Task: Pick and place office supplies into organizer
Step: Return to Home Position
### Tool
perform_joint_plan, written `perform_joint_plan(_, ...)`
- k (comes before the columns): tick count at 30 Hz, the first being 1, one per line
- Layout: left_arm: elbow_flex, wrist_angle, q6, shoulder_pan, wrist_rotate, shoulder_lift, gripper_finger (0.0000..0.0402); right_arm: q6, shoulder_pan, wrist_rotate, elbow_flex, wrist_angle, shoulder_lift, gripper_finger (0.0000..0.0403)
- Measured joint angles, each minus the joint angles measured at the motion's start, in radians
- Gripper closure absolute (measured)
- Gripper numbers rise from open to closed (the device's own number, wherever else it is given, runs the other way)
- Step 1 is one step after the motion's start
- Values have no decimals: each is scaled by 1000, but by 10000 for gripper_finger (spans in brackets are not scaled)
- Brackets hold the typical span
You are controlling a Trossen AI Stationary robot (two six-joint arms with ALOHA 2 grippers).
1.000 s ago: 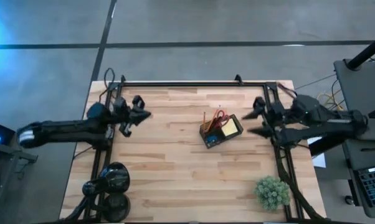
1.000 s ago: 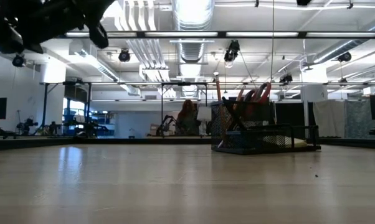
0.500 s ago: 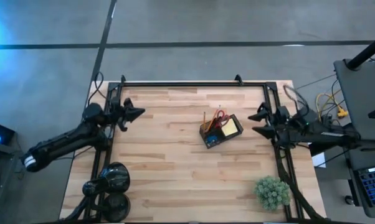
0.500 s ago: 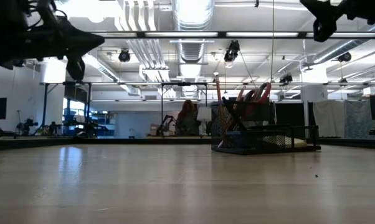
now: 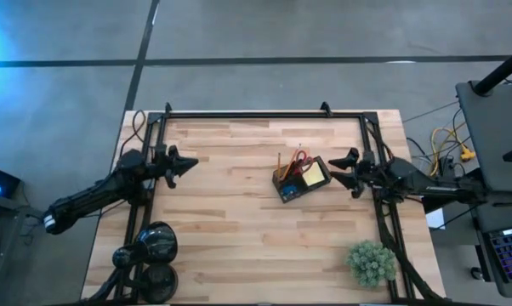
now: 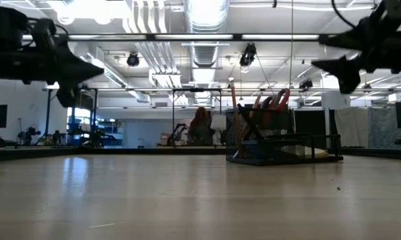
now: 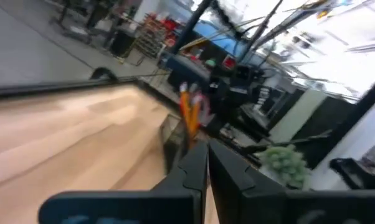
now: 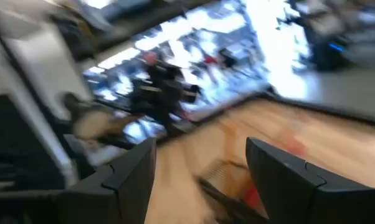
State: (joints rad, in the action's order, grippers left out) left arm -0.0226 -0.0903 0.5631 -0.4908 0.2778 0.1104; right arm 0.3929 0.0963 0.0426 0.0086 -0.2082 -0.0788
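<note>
Right of table [image 5: 230,238] centre: organizer [image 5: 303,189] holds scissors [image 5: 300,160], pencils [image 5: 279,163], note pad [image 5: 312,178] | left gripper [image 5: 190,161] at left edge, fingers closed, empty | right gripper [image 5: 339,167] just right of organizer, fingers spread, seemingly not touching it

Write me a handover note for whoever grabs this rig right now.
Left gripper: shut, empty, raised above the table's left side.
Right gripper: open, empty, raised just right of the organizer.
The organizer sits mid-table and holds the red-handled scissors, orange pencils, yellow note pad and small blue piece.
Done: no supplies show loose on the table.
Left: probably only parking both arms. The green plant ball and black round object aren't part of the job.
</note>
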Motion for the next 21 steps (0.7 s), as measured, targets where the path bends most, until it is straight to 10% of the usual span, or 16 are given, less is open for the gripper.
perform_joint_plan(21,14,20,1,0,-93,60,402,105,0,108,4,173,-88,165)
